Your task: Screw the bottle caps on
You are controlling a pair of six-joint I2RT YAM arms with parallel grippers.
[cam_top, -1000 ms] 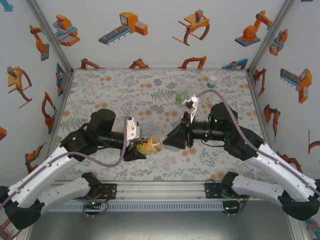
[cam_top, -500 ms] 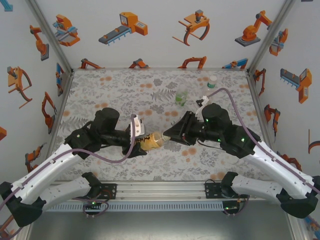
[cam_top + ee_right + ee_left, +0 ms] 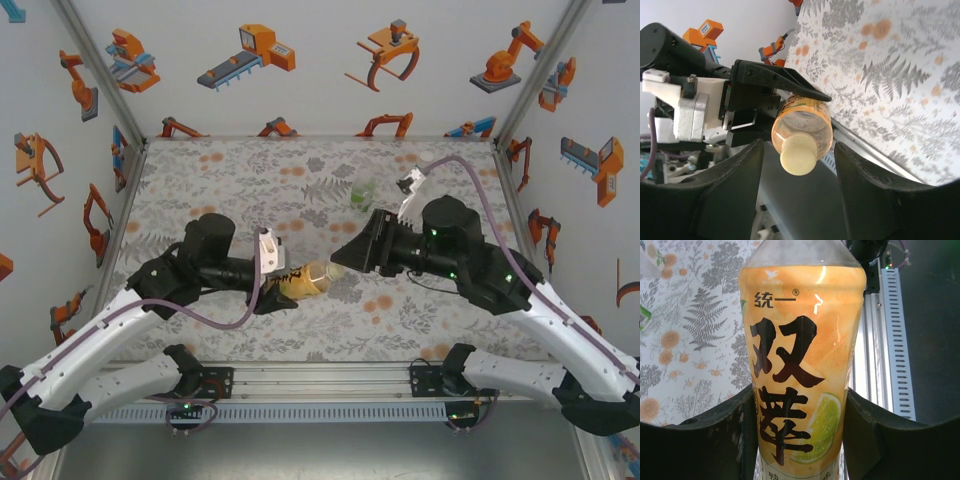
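Left claw (image 3: 800,412) is clamping the amber bottle (image 3: 801,360) by its body, holding it sideways.
Its pale cap (image 3: 799,156) is sitting on the neck, facing the right claw (image 3: 799,148), whose fingers (image 3: 732,192) are standing apart on either side (not touching it); a green bottle (image 3: 362,193) is standing farther back on the leaf-patterned table (image 3: 220,180).

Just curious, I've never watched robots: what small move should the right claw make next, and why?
Probably close the right gripper on the pale cap and twist: its jaws stand open either side of it, while the left gripper clamps the amber bottle.
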